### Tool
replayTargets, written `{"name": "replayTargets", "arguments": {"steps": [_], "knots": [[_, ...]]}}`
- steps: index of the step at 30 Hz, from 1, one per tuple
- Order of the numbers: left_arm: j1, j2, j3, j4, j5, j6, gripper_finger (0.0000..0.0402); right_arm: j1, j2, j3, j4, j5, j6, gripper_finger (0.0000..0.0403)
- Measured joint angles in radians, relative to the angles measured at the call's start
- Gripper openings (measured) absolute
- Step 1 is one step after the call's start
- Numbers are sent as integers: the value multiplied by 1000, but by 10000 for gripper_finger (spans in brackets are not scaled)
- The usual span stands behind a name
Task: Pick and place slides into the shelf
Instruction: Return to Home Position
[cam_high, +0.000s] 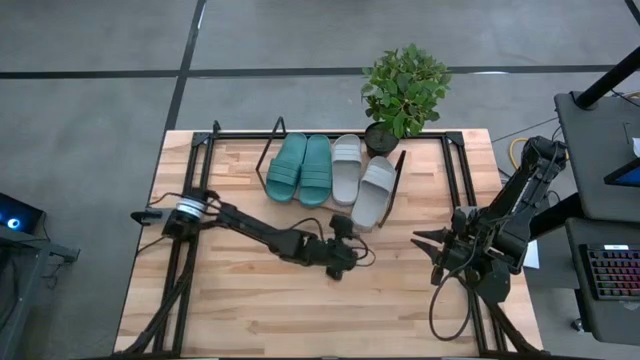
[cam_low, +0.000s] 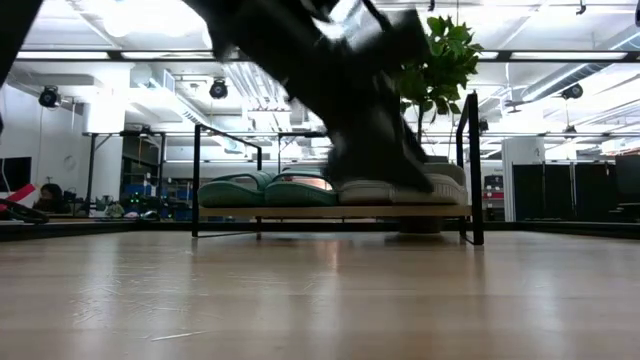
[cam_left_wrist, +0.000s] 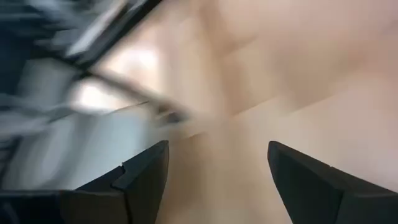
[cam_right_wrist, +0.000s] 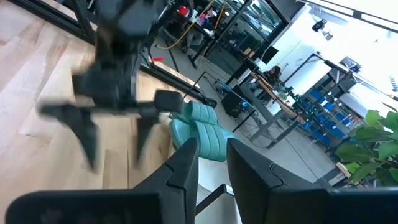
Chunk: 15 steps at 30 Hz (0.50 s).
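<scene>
Because all four slides (cam_high: 315, 170) lie on the shelf (cam_low: 300, 211), my left gripper (cam_left_wrist: 217, 152) hangs wide and empty, while the right gripper (cam_right_wrist: 212, 149) waits narrow.

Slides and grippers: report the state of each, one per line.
Teal slides: both on the shelf, side by side.
Grey slides: both on the shelf, outer one skewed.
Left gripper: open, empty.
Right gripper: open, empty.
</scene>
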Motion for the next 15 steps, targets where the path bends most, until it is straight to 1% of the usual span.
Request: {"name": "replayTargets", "arguments": {"steps": [2, 5, 6, 7, 8, 9, 11, 13, 15], "knots": [[-8, -60, -18, -27, 192, -89, 254, 0, 0, 0, 0, 0, 0, 78], [-12, -159, -60, 7, 547, -172, 245, 0, 0, 0, -1, 0, 0, 79], [-13, -190, -78, 43, 641, -191, 240, 0, 0, 0, 1, 0, 0, 79], [-16, -215, -100, 82, 697, -205, 234, 0, 0, -1, 1, -1, 0, 77], [-19, -242, -126, 123, 721, -206, 228, 0, 0, -1, 1, 0, 0, 76], [-23, -265, -154, 149, 719, -206, 220, 0, 0, -1, 2, 0, 0, 74], [-28, -299, -210, 216, 665, -203, 199, 0, 0, -2, 1, 0, 0, 70], [-31, -327, -272, 330, 539, -188, 169, 0, 0, -2, 0, 0, 0, 68], [-29, -337, -325, 522, 381, -170, 133, 0, 0, -2, 1, 0, 0, 68]]}}
